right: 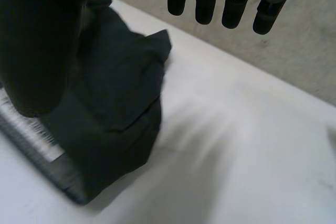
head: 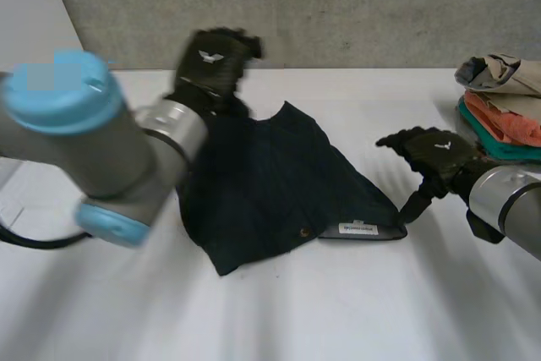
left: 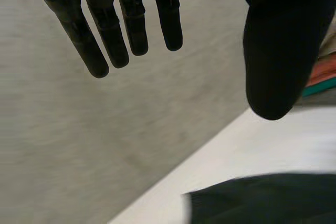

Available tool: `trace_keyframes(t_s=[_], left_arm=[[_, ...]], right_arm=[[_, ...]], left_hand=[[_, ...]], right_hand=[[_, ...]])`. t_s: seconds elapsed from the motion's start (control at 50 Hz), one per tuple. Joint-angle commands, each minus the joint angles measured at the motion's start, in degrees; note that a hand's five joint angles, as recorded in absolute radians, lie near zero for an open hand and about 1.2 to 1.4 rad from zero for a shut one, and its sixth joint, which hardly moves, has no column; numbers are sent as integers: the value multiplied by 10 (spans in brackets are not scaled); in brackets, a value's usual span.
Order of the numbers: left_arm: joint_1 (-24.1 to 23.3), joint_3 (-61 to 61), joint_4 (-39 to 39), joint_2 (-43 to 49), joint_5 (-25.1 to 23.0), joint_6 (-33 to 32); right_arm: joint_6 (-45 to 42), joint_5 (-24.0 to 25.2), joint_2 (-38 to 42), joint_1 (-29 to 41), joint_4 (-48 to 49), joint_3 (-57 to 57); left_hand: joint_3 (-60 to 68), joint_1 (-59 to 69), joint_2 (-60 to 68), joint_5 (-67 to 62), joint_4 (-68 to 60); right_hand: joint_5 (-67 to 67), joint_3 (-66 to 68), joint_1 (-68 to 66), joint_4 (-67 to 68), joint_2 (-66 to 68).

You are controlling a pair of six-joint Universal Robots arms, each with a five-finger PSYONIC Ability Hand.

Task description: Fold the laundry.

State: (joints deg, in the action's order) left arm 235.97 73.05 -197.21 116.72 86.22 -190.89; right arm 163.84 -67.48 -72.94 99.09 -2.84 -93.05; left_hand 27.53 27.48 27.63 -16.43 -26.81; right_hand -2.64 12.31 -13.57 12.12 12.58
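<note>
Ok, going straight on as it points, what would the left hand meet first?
Likely the grey wall: the left hand points its straight fingers at it, nothing between, though depth is unclear.

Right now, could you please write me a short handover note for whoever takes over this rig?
Left hand: open, raised over the far edge of the dark shorts, holding nothing.
Right hand: open, at the end of the shorts' waistband; thumb over the waistband, contact unclear.
The shorts lie rumpled in the middle of the table. A stack of folded clothes sits at its far right.
Done: that stack is folded.
Left: smooth and fold the shorts, then probably add them to the stack.
</note>
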Motion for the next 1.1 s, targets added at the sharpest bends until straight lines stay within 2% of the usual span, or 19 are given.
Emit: trace_keyframes(t_s=[0.02, 0.06, 0.12, 0.2, 0.3, 0.44, 0.48, 0.54, 0.56, 0.6, 0.62, 0.7, 0.78, 0.84, 0.96, 1.04, 1.1], left_arm=[[138, 13, 17, 15, -57, -96], [181, 5, 22, 48, -88, -134], [214, -21, 26, 98, -134, -171], [223, -64, 27, 155, -178, -177], [224, -104, 34, 209, -192, -179], [222, -165, 37, 275, -189, -184], [222, -174, 37, 287, -185, -187], [222, -181, 36, 300, -179, -201], [221, -179, 34, 301, -177, -213], [219, -176, 33, 301, -173, -226], [217, -174, 32, 298, -172, -233], [200, -151, 39, 275, -146, -261], [174, -58, 46, 143, -94, -257], [163, -6, 46, 85, -76, -249], [103, 84, 46, -2, -37, -182], [67, 111, 45, -4, -20, -141], [42, 109, 43, 18, -5, -126]], right_arm=[[-22, -3, 2, 25, -13, -16], [-22, -5, 11, 48, 9, -20], [-24, -12, 38, 79, 62, -26], [-25, -42, 65, 102, 125, -32], [-27, -73, 93, 122, 167, -33], [-55, -79, 128, 129, 178, -27], [-65, -79, 136, 130, 183, -26], [-73, -78, 141, 132, 191, -25], [-79, -80, 146, 131, 198, -23], [-85, -81, 148, 131, 208, -19], [-88, -82, 148, 128, 213, -16], [-99, -97, 139, 124, 242, 5], [-119, -129, 123, 123, 262, 79], [-132, -134, 135, 120, 262, 138], [-162, -129, 234, 113, 263, 307], [-156, -117, 328, 120, 295, 418], [-156, -101, 372, 121, 310, 451]], left_hand=[[4, 4, 2, -14, -11], [2, 2, 1, -13, -9], [0, 1, -1, -11, -7], [-7, -6, -8, -4, -1], [-7, -6, -8, -4, -1], [22, 22, 21, -33, -29], [62, 63, 61, -73, -69], [227, 227, 226, -238, -234], [355, 356, 354, -366, -363], [494, 494, 493, -505, -501], [524, 525, 523, -535, -532], [525, 525, 524, -536, -532], [525, 525, 524, -536, -532], [525, 525, 524, -536, -532], [525, 525, 524, -536, -532], [525, 525, 524, -536, -532], [525, 525, 524, -536, -532]], right_hand=[[26, -23, 36, -21, -26], [26, -23, 36, -21, -26], [26, -23, 36, -21, -26], [26, -23, 36, -21, -26], [26, -22, 35, -20, -25], [-33, 36, -24, 38, 34], [-115, 118, -106, 120, 116], [-240, 243, -230, 245, 240], [-385, 388, -376, 390, 386], [-594, 597, -585, 599, 595], [-673, 676, -663, 678, 673], [-674, 677, -664, 679, 674], [-674, 677, -664, 679, 674], [-674, 677, -664, 679, 674], [-674, 677, -664, 679, 674], [-674, 677, -664, 679, 674], [-674, 677, -664, 679, 674]])
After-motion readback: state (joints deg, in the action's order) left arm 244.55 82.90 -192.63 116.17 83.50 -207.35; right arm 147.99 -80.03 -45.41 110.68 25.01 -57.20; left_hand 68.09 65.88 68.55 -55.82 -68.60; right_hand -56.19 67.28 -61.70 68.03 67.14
